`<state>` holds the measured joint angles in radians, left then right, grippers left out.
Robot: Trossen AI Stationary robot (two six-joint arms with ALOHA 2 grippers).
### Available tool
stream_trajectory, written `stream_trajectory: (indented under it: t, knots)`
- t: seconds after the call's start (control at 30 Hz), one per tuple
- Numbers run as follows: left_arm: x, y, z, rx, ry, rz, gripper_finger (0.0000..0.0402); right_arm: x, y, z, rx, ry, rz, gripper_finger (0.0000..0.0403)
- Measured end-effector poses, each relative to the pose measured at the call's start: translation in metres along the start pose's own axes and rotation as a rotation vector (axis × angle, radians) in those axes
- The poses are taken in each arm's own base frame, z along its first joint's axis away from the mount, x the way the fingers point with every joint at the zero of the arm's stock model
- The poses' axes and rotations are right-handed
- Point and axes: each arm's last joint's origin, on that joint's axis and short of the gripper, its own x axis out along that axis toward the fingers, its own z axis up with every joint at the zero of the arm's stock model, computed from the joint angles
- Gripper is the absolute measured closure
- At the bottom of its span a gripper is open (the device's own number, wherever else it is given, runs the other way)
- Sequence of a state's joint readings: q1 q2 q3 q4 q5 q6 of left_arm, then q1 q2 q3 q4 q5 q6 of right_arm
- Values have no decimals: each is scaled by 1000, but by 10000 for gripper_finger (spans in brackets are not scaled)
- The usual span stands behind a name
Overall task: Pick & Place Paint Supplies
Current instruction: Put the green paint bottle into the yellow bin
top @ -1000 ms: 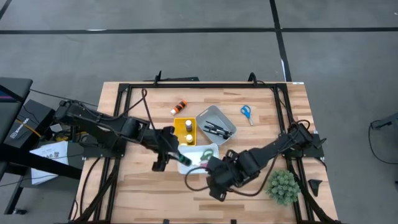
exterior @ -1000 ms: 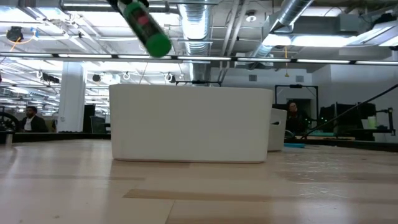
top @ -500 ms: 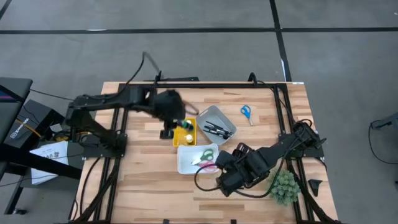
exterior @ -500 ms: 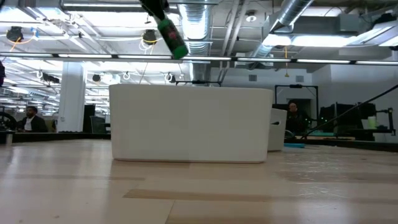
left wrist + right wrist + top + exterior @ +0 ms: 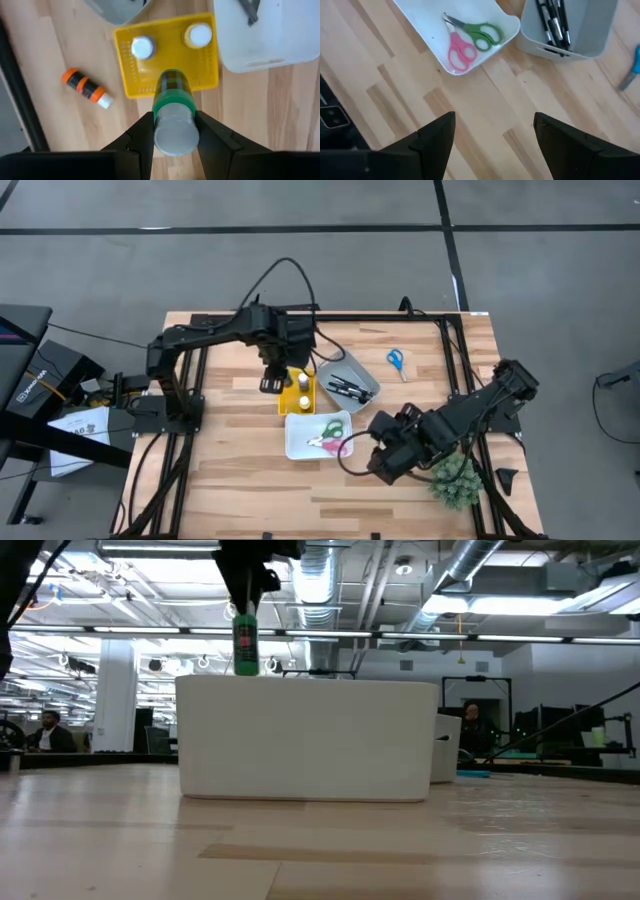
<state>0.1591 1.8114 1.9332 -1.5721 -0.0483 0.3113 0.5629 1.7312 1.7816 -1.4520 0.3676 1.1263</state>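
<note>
Left gripper (image 5: pixel 172 131) now over yellow basket (image 5: pixel 130 75), jaws holding green bottle (image 5: pixel 171 95) seemingly upright, right gripper (image 5: pixel 492 131) withdrawn, jaws wide.

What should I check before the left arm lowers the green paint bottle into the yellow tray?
1. Grip: left gripper has its jaws closed on the green paint bottle near the cap. Ok.
2. Alignment: the bottle hangs over the yellow tray, near its edge closest to the wrist camera. Cannot tell if centred enough.
3. Free space: two bottles already stand at the tray's far side; the near part looks free. Ok.
4. Bottle upright in the low view. Ok.
5. Right gripper is open, away from the tray, over bare wood near the white tray. Ok.
6. Orange bottle lies on the table outside the tray. Not ok.
</note>
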Motion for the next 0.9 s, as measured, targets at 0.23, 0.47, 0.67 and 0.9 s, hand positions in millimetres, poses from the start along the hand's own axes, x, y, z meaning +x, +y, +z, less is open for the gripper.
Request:
stream_trajectory:
  t: [0.23,0.47,0.67,0.9]
  knots:
    - [12,-18,6,7,30,-19,292,6,-11,-1,20,-17,8,137]
    - [31,-28,11,1,28,-35,292,10,-17,2,13,-40,3,137]
    - [52,-28,11,-2,43,-39,292,10,-17,1,4,-42,-8,137]
    - [73,-30,10,-1,56,-58,292,10,-18,1,4,-40,-11,137]
